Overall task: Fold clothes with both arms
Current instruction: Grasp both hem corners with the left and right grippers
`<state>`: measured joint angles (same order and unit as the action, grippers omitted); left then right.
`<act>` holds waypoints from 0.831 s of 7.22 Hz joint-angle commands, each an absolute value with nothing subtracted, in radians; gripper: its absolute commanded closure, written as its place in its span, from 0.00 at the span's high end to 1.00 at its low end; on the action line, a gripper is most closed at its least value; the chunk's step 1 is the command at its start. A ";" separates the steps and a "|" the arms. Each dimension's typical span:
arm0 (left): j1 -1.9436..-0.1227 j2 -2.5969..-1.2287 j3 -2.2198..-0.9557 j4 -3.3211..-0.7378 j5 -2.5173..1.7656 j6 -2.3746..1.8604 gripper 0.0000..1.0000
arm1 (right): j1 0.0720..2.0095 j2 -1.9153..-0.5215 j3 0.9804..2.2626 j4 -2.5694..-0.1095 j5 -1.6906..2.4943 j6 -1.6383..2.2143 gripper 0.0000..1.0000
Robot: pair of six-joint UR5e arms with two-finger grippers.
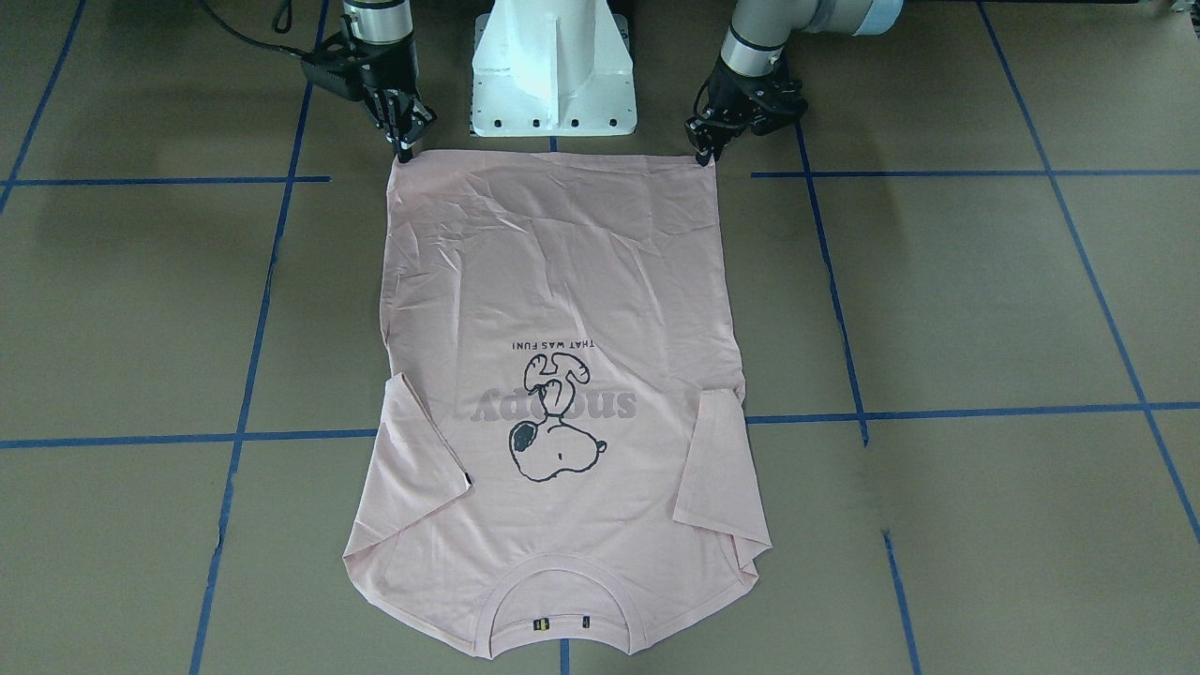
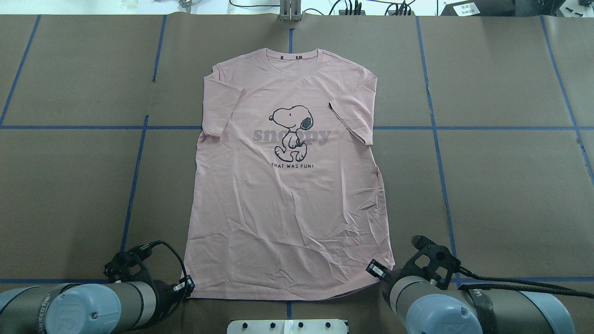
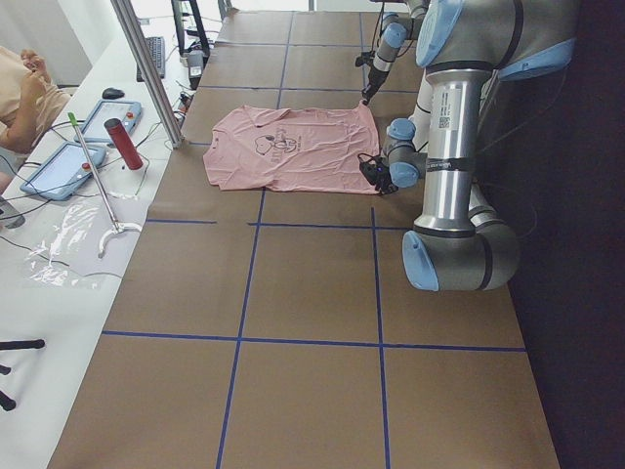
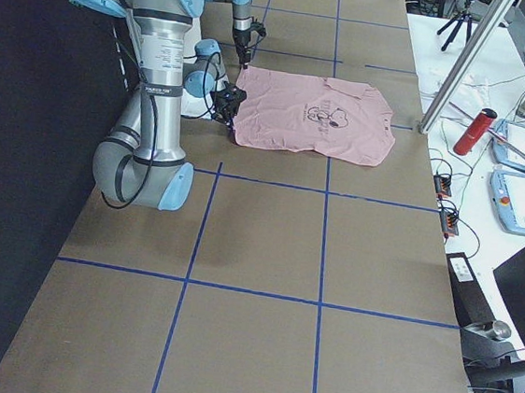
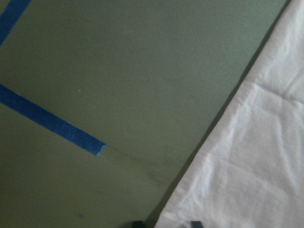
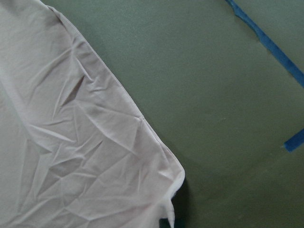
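The pale pink T-shirt (image 1: 562, 281) lies flat and print-up on the brown table, its neck on the side away from me and its hem towards me; it also shows in the overhead view (image 2: 287, 208). My left gripper (image 1: 703, 157) is down at one hem corner. In the left wrist view two dark fingertips (image 5: 136, 223) stand a little apart at the cloth's corner (image 5: 256, 156). My right gripper (image 1: 405, 152) is at the other hem corner, its fingers pinched to a point. In the right wrist view the corner (image 6: 171, 190) puckers at a fingertip (image 6: 166, 222).
The white pedestal base (image 1: 553, 75) stands between the two grippers, just behind the hem. Blue tape lines (image 2: 139, 153) grid the table. A side bench beyond the neck end holds tablets and a red bottle (image 3: 124, 144); an operator (image 3: 20, 93) sits there.
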<state>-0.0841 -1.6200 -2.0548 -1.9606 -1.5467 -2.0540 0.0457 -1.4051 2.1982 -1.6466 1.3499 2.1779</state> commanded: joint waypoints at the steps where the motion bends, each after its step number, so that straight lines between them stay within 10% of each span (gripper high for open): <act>1: -0.084 -1.621 -2.063 -1.960 -1.548 -2.054 0.00 | 0.046 -1.405 2.198 -1.646 1.350 2.177 0.00; 6: -0.086 -1.623 -2.405 -1.764 -1.555 -2.074 0.00 | 0.043 -1.473 2.438 -1.690 1.358 2.178 0.00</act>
<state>-0.0854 -1.6212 -2.3121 -1.8308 -1.5503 -2.0730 0.0432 -1.4575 2.3622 -1.6588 1.3539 2.1777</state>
